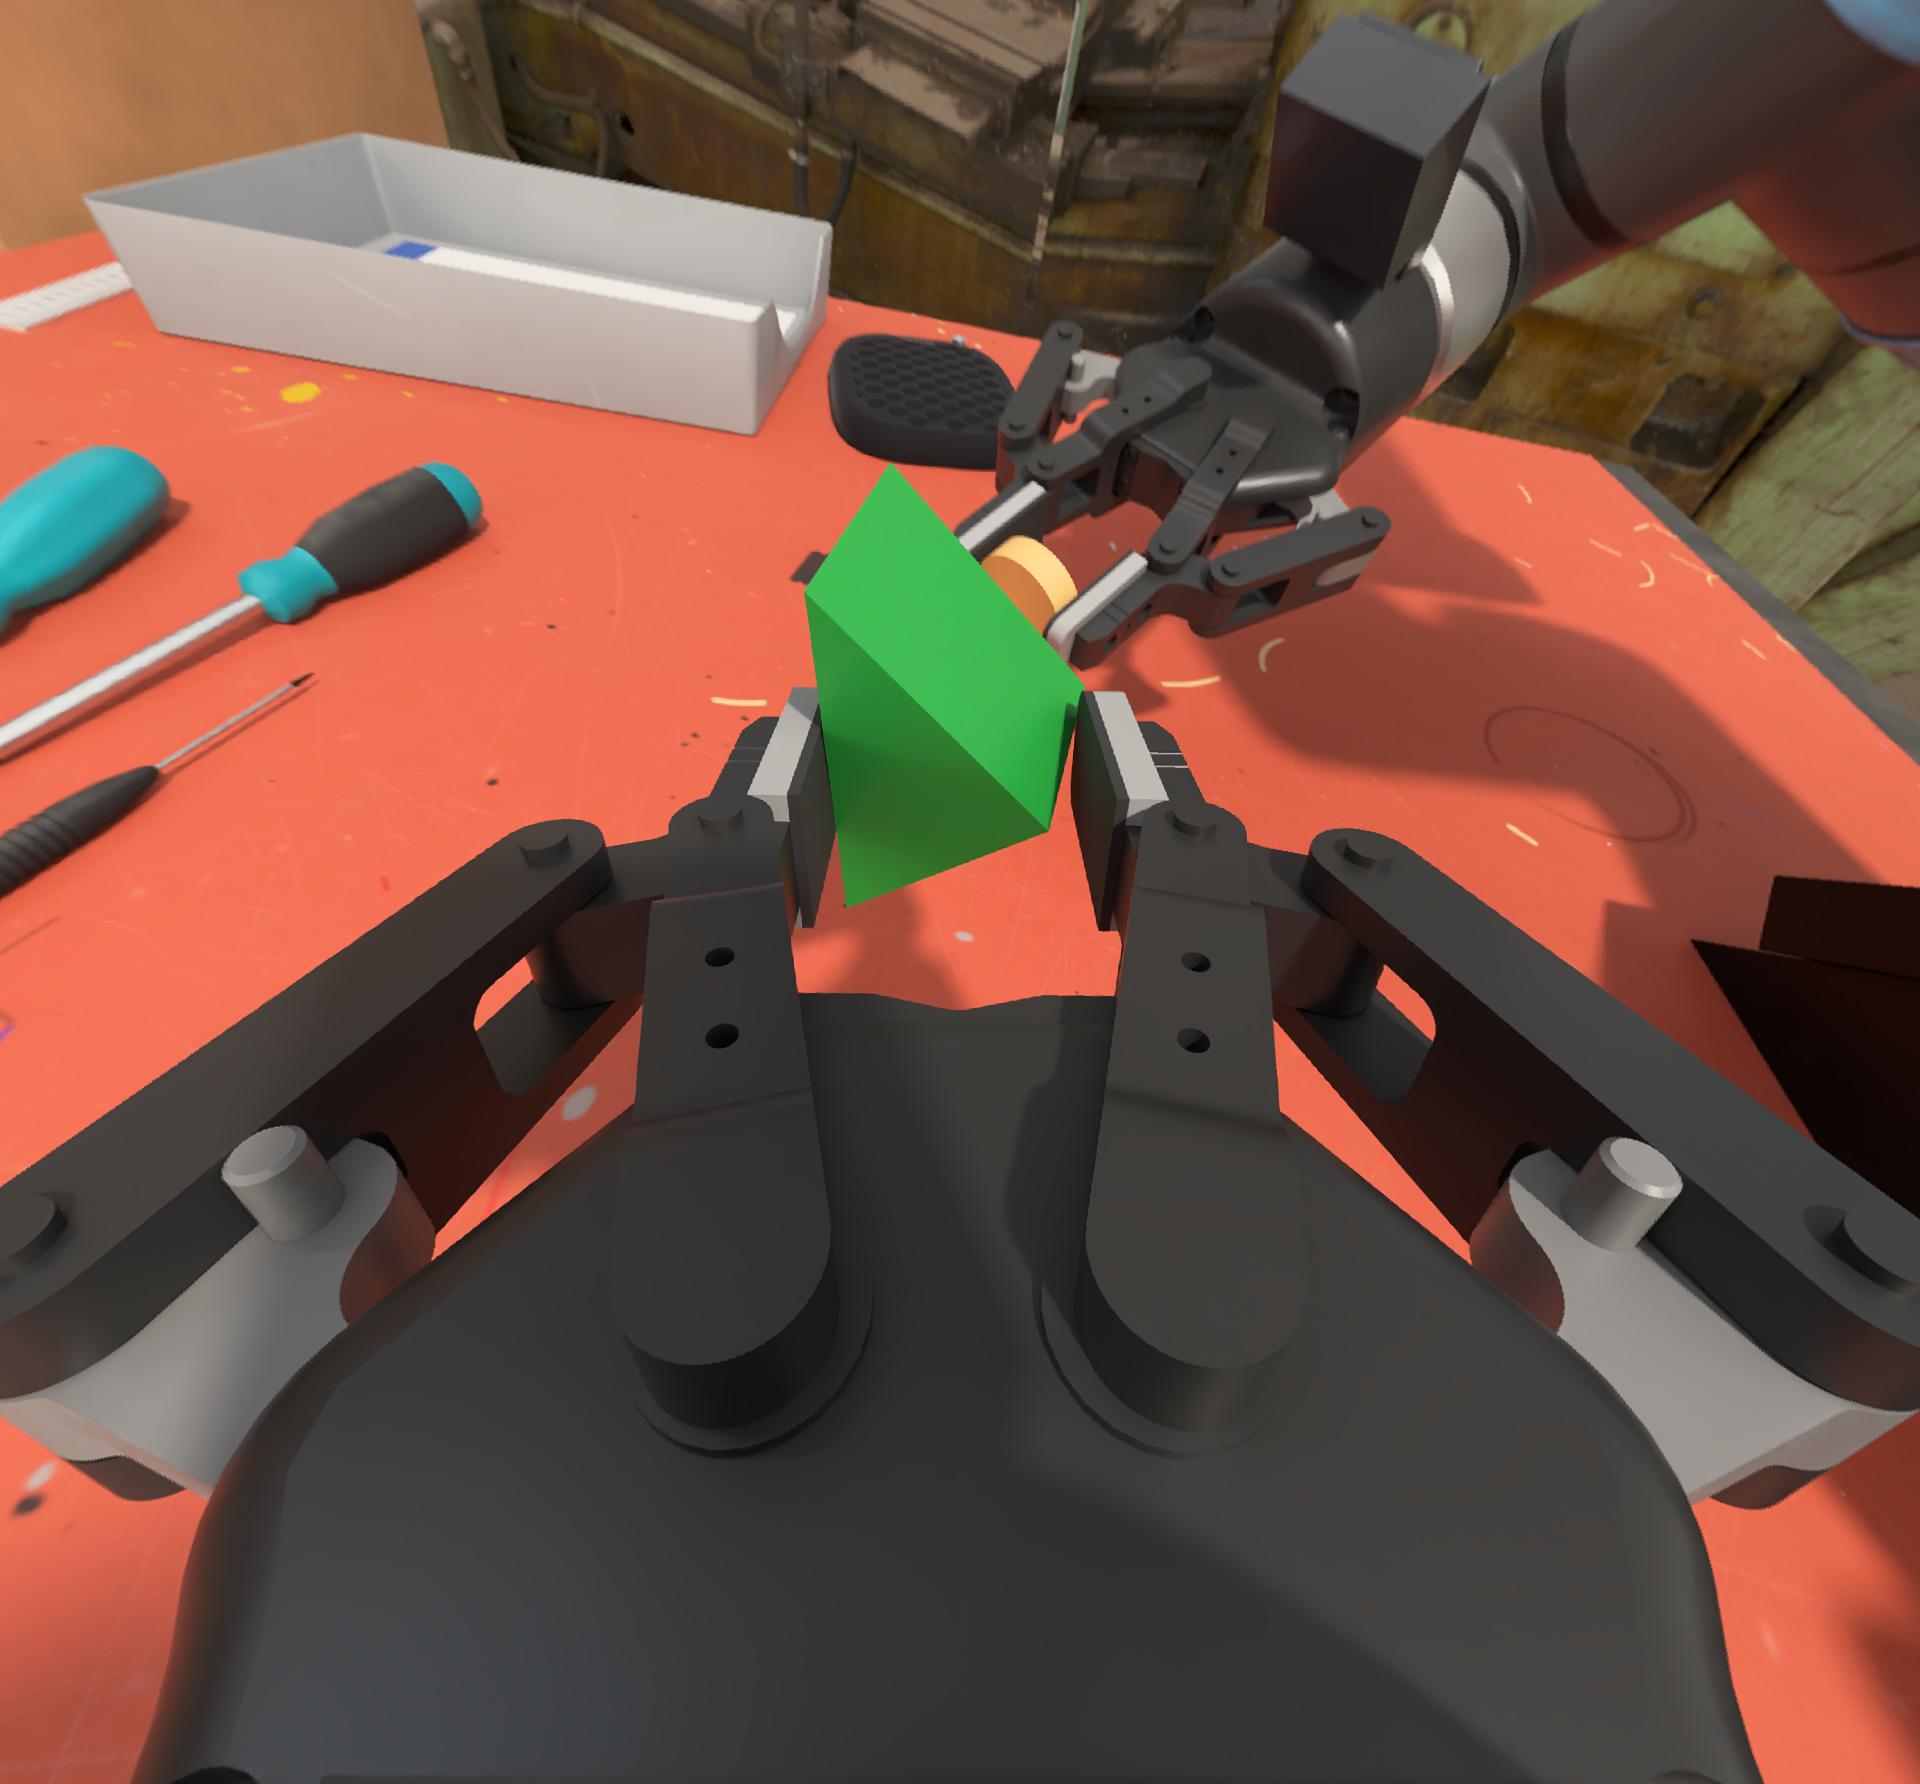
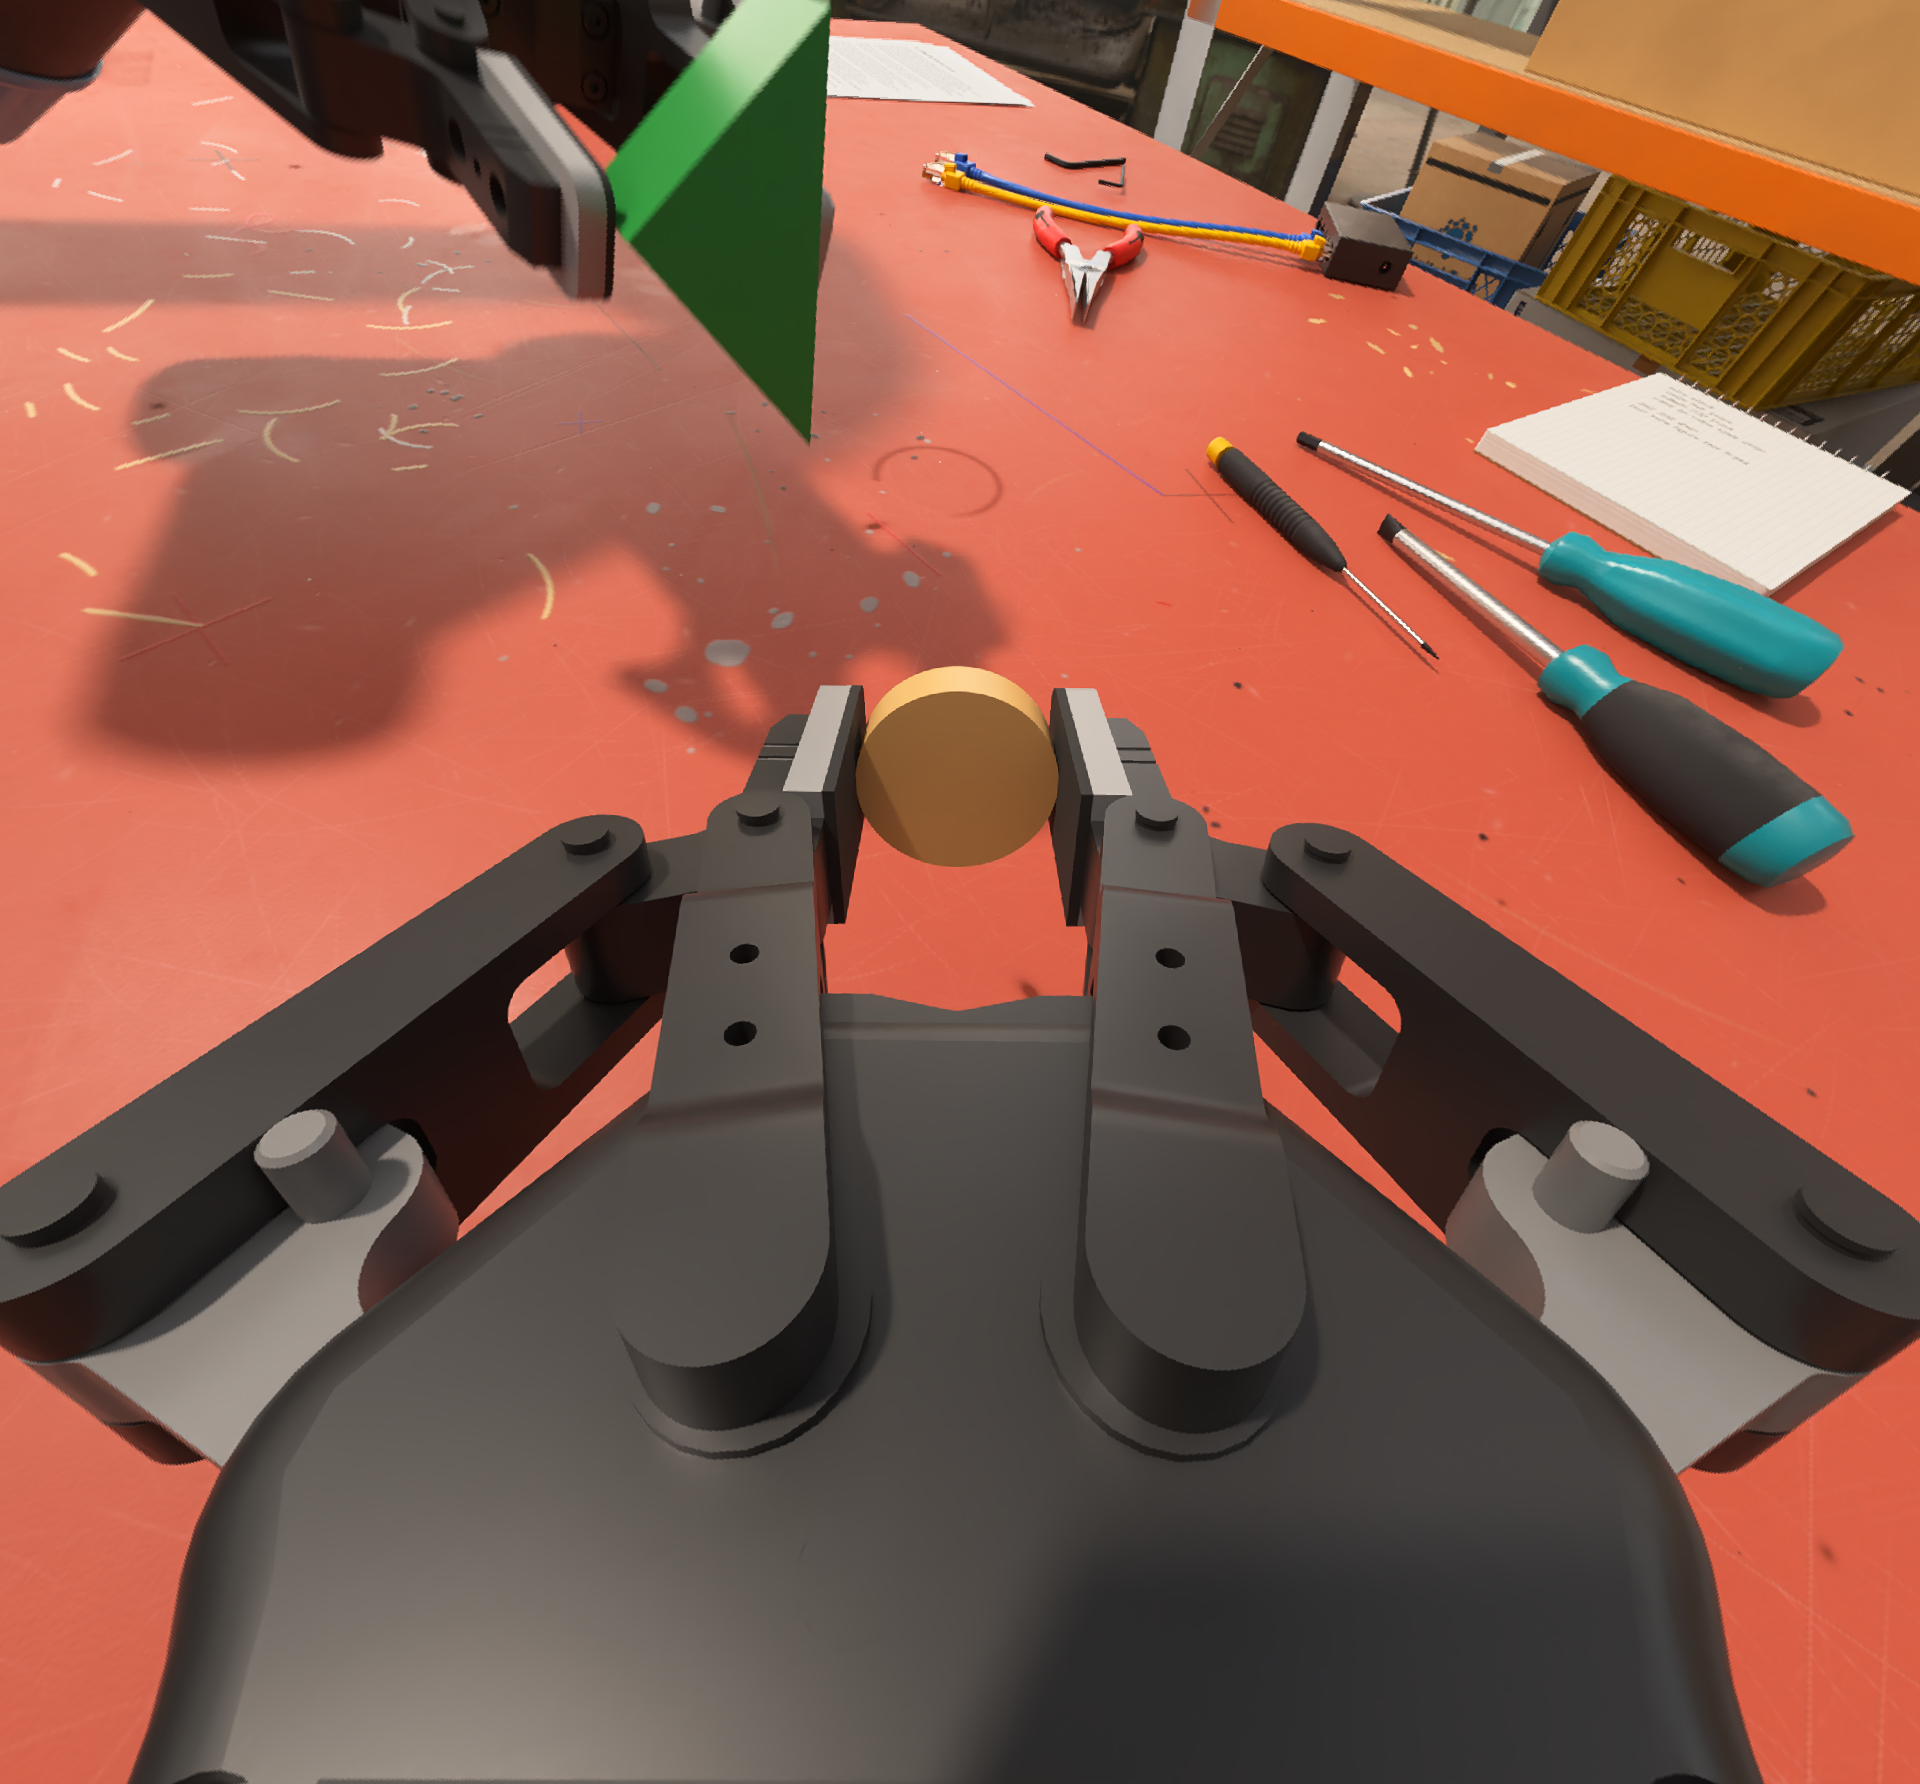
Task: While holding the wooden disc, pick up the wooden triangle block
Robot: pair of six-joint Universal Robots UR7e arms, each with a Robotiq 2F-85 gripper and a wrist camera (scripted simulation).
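Note:
My left gripper [image 1: 948, 778] is shut on the green triangle block [image 1: 925, 695] and holds it tilted above the red table. The block also shows in the right wrist view [image 2: 738, 196], clear of the table, between the left gripper's fingers [image 2: 561, 176]. My right gripper [image 2: 956, 768] is shut on the tan wooden disc [image 2: 956, 766], held by its rim above the table. In the left wrist view the right gripper [image 1: 1049, 581] with the disc [image 1: 1029, 581] is just behind the green block.
Red table [image 1: 520, 612]. A grey tray [image 1: 468, 280] stands far left. Teal-handled screwdrivers [image 1: 343, 550] and a thin black one [image 1: 94, 809] lie left. A black mesh pad [image 1: 914, 394]. Dark wedge blocks [image 1: 1829, 996] at right. Pliers [image 2: 1086, 264], cables [image 2: 1122, 212], a notepad [image 2: 1683, 477].

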